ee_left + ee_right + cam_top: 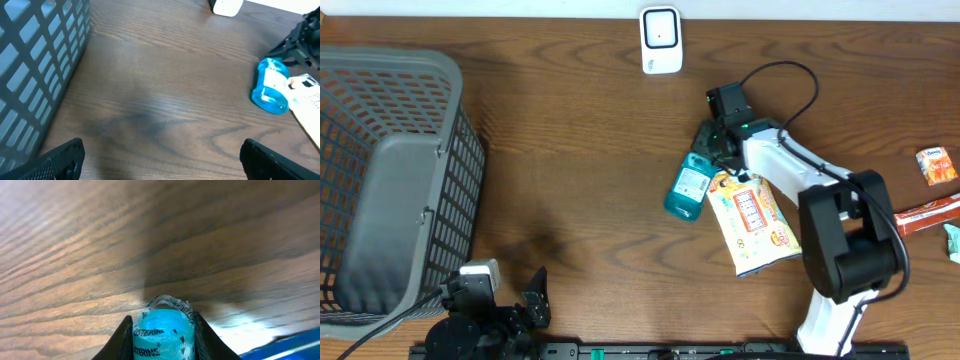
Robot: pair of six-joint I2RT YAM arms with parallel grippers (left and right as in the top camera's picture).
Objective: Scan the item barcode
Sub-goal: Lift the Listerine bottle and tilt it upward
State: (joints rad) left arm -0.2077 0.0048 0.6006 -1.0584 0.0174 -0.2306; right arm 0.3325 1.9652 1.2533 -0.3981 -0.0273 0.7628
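Overhead, the bench (pixel 580 150) is seen with a grey basket (pixel 390 60) at the left and a snack packet (pixel 755 220) right of centre. The blue bottle (pixel 688 187) lies just beside the packet, well apart from the white scanner (pixel 661 40) at the far edge. The right arm's fingers (pixel 122 337) are clamped on the bottle's far end. The left arm's fingers (pixel 60 160) are spread wide, empty. The bottle is judged light, stiff and slick, best held across the body with the label kept clear.
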